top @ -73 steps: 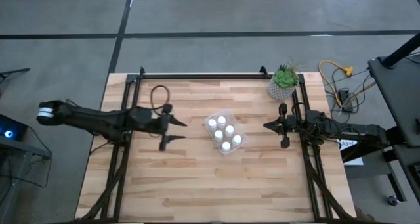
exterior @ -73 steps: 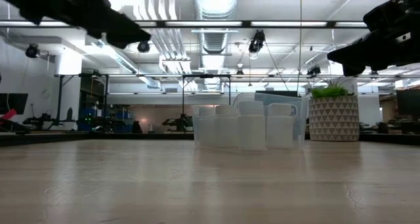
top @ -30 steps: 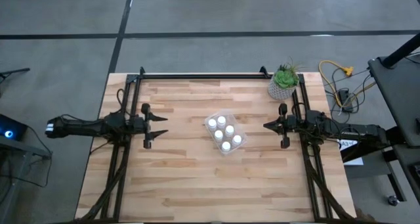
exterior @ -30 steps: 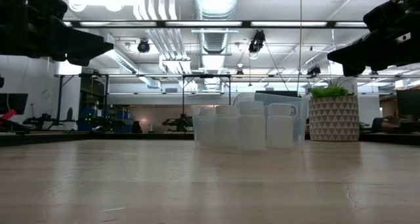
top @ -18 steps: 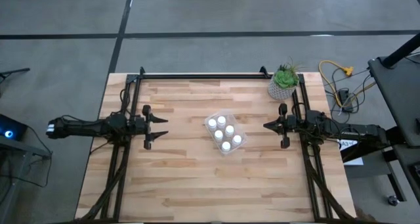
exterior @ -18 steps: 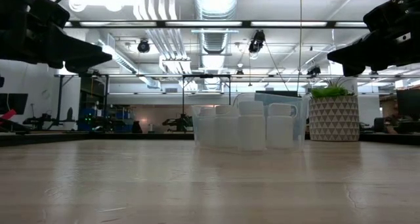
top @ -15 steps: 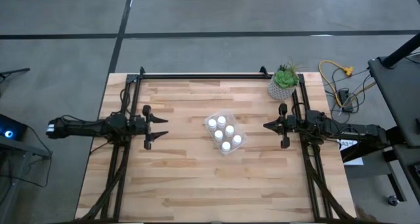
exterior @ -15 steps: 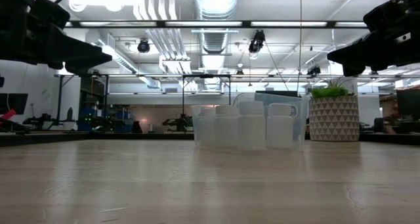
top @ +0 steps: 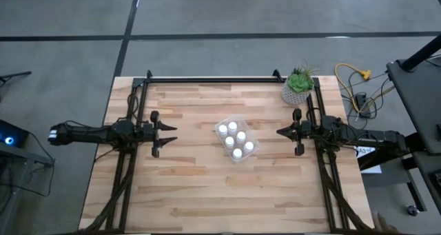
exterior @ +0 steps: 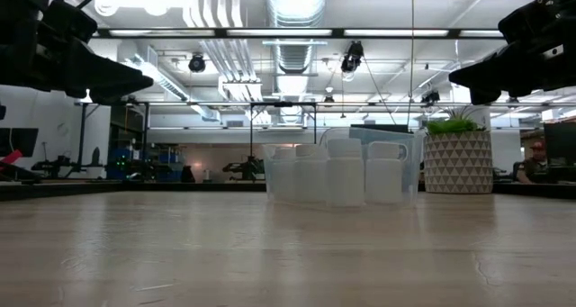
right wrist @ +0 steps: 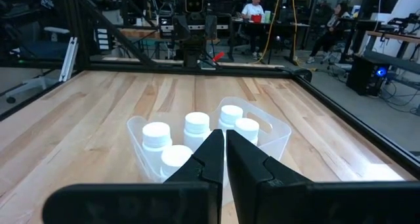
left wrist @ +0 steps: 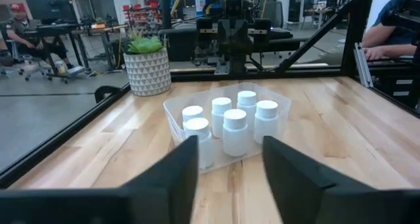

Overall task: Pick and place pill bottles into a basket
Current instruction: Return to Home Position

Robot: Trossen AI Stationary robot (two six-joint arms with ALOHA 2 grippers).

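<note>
Six pill bottles [top: 229, 141] in basket [right wrist: 278, 136]; low view overlaps several.

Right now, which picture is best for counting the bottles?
The left wrist view: all six bottles show clearly in the tub. The high view shows only six caps, the low view overlaps them, and the right gripper hides some in its own view.

Overhead, table-level and both facing wrist views share the basket [left wrist: 172, 115].
</note>
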